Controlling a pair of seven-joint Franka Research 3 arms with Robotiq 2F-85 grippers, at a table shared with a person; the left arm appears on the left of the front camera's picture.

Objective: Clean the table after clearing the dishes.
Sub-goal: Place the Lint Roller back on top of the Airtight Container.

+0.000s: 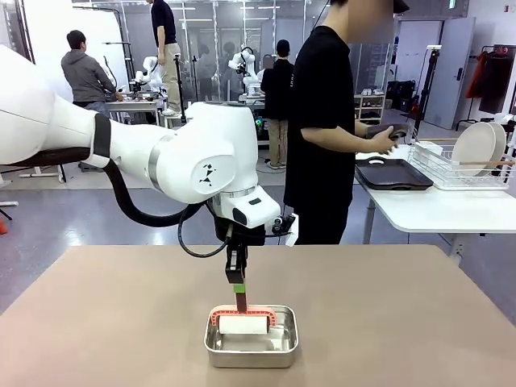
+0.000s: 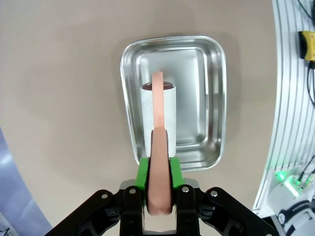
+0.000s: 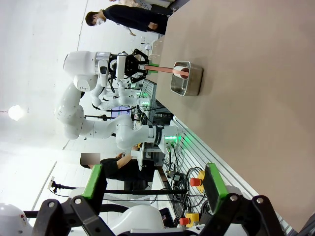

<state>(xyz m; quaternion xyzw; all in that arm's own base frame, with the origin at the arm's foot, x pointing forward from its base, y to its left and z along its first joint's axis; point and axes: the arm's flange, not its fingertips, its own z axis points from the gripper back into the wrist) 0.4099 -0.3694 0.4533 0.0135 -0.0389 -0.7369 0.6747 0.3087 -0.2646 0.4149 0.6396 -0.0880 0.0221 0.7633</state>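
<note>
Counter (image 1: 403, 314) top reads bare and tan around me; the dishes are off it. A dark tray (image 1: 393, 174) lies on the white side table (image 1: 435, 211) beside the person (image 1: 322, 121), and white plates (image 1: 477, 148) stand in the wire rack (image 1: 451, 171) there, so I judge clearing done. Cleaning itself not yet begun. My left fingers (image 2: 158, 169) are clamped shut on the pink handle (image 2: 158, 162) of a lint roller (image 2: 158, 110), whose white roll sits inside the steel pan (image 2: 211, 64) at the near middle of the counter. My right fingers (image 3: 152, 184) stand wide apart, holding nothing, off to the side. Left to do: lift the roller out and roll it over the surface.
</note>
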